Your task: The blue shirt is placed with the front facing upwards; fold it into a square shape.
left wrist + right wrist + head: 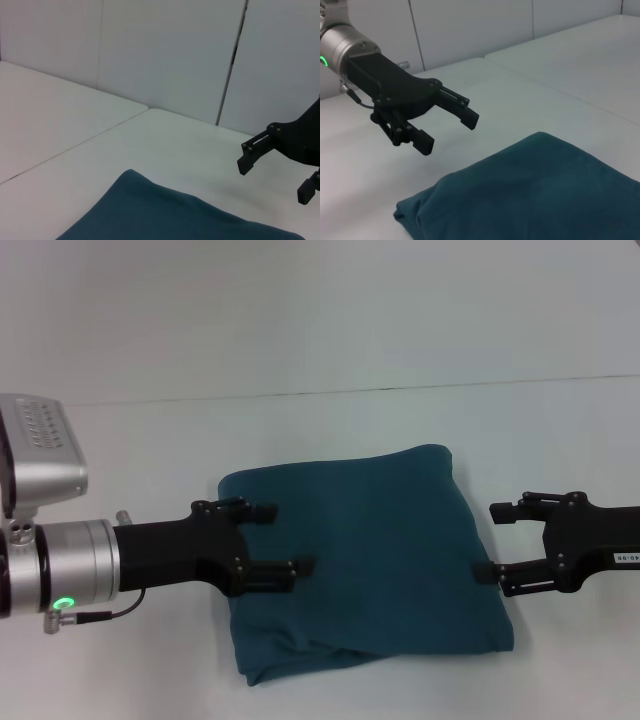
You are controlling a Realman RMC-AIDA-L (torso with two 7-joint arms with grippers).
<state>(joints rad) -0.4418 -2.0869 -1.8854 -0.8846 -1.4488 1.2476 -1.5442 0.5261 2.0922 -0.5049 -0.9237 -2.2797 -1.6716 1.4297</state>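
Blue shirt (370, 560) folded roughly square, plain teal upward.

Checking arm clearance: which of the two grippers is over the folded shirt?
The left gripper: its open fingers reach in over the blue shirt. The right gripper, also open, sits at the shirt's edge, one fingertip beside it.

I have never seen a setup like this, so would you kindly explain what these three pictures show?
It is a two-armed robot. One picture looks down from its head; the other two come from cameras on its wrists, each catching the opposite arm. On the white table lies the blue shirt, folded into a rough square with plain teal showing. The left gripper hangs over the shirt's left edge and the right gripper sits at its right edge. Both have their fingers apart and hold nothing.
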